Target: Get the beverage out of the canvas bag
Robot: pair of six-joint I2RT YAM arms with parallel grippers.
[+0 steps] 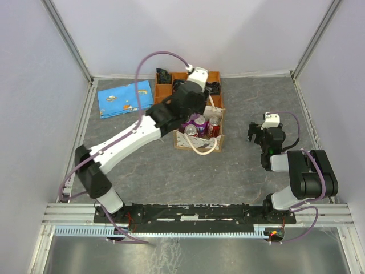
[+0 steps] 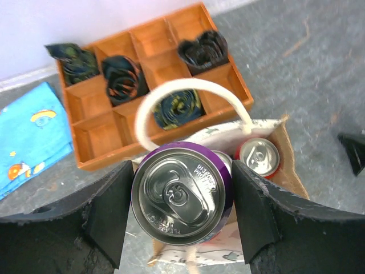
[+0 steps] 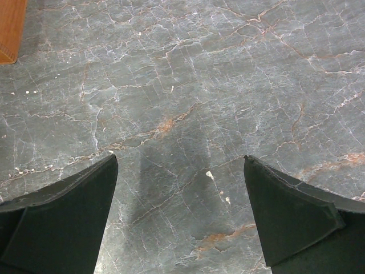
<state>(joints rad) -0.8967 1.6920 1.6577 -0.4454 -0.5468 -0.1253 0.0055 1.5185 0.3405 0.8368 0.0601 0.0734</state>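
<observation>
The canvas bag (image 1: 198, 142) stands open at the table's middle; in the left wrist view its cream wall (image 2: 225, 130) and loop handle (image 2: 171, 88) show. My left gripper (image 1: 197, 121) is raised above it and is shut on a purple beverage can (image 2: 181, 193), fingers (image 2: 111, 211) pressed on both sides. The can (image 1: 199, 121) looks raised above a red can (image 2: 259, 156) that still sits in the bag. My right gripper (image 1: 255, 132) is open and empty over bare table (image 3: 181, 188), right of the bag.
An orange-brown compartmented wooden tray (image 1: 165, 91) stands right behind the bag, holding dark rolled items (image 2: 122, 77). A blue printed cloth (image 1: 125, 98) lies at the back left. Walls enclose the table on three sides.
</observation>
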